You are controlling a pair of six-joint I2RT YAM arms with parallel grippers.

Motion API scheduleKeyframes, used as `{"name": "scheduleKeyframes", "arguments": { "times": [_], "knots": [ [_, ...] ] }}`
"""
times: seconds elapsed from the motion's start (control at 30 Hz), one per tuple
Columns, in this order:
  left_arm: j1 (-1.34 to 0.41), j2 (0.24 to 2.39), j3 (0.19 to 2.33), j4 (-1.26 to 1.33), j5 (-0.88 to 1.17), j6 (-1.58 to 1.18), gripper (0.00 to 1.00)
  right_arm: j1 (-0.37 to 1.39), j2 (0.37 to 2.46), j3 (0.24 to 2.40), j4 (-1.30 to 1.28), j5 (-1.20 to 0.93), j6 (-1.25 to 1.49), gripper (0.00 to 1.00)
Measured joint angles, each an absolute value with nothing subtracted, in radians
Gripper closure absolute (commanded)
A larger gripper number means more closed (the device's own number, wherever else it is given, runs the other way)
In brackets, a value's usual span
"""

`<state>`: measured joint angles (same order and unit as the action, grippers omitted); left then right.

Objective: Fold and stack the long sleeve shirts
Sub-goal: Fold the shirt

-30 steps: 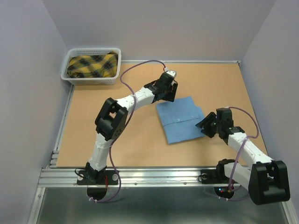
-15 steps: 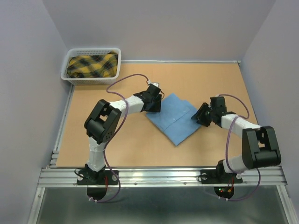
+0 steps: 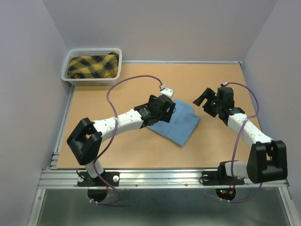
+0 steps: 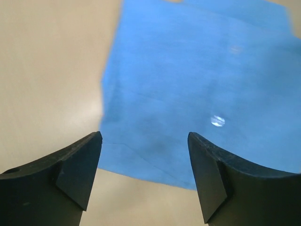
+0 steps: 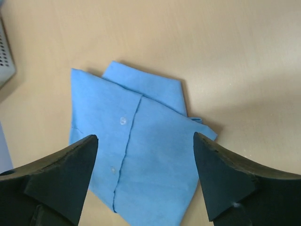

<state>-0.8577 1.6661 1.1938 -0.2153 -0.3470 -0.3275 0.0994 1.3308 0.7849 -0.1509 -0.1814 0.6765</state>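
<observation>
Top view: your shirt (image 3: 184, 125) lies folded on the bench (image 3: 117, 153); left end effector (image 4: 143, 136) and right end effector (image 5: 146, 135) gape, holding nothing.

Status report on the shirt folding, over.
Left gripper open, hovering over light blue button-front shirt. Right gripper open, apart from it, rightward. Shirt folded flat on tan table. Yellow-black plaid cloth in white basket, far-left corner.

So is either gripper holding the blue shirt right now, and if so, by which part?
Nothing is held. The left gripper and the right gripper both stand open, the left above the folded blue shirt and the right off to its right, with no cloth between their fingers.
</observation>
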Motion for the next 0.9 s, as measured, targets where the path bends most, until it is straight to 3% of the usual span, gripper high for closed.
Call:
{"name": "scheduleKeyframes", "arguments": {
  "times": [0.13,0.17,0.33,0.9],
  "knots": [
    [-1.095,1.629,1.205,-0.160,-0.414,-0.165,0.06,0.098,1.205,0.783,-0.208,-0.139,0.702,0.01],
    [-1.145,1.629,1.203,-0.142,-0.424,-0.115,0.02,0.098,1.188,0.781,-0.218,-0.133,0.706,0.00],
    [-1.326,1.631,1.161,-0.075,-0.424,0.056,0.01,0.096,1.084,0.752,-0.315,-0.099,0.747,0.00],
    [-1.473,1.931,1.222,-0.077,-0.465,0.284,0.07,0.092,1.006,0.751,-0.427,-0.066,0.786,0.00]
  ]
}}
